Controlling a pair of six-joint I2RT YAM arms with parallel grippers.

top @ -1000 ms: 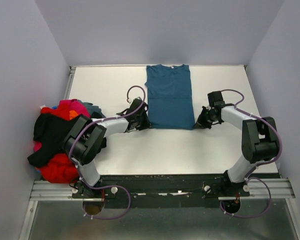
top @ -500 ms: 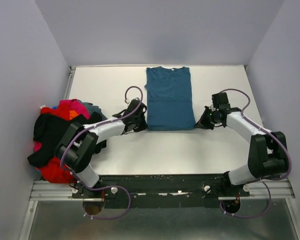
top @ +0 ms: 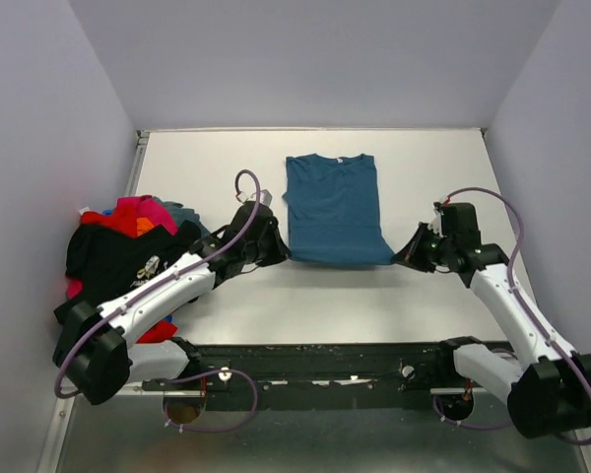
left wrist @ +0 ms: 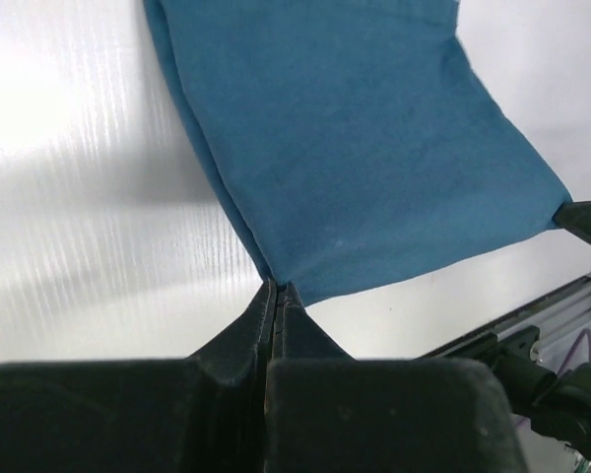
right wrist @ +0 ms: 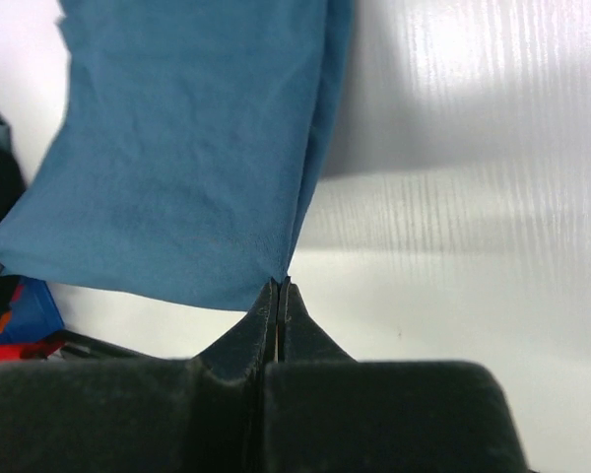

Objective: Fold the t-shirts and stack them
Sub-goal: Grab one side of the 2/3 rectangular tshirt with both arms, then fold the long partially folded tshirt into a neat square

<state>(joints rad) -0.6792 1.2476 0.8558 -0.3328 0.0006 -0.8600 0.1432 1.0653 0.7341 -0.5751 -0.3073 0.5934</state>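
Pinches the near-left corner of the teal-blue t-shirt (left wrist: 355, 148) with the left end effector (left wrist: 276, 289), jaws pressed together on the cloth, and grips the near-right corner the same way with the right end effector (right wrist: 278, 286). Holds the shirt stretched between the two, its near edge lifted off the counter (top: 207, 168) and the rest reaching away from both. Has the heap of red, magenta, orange and black t-shirts (top: 118, 251) lying well out to the left end effector's outer side.
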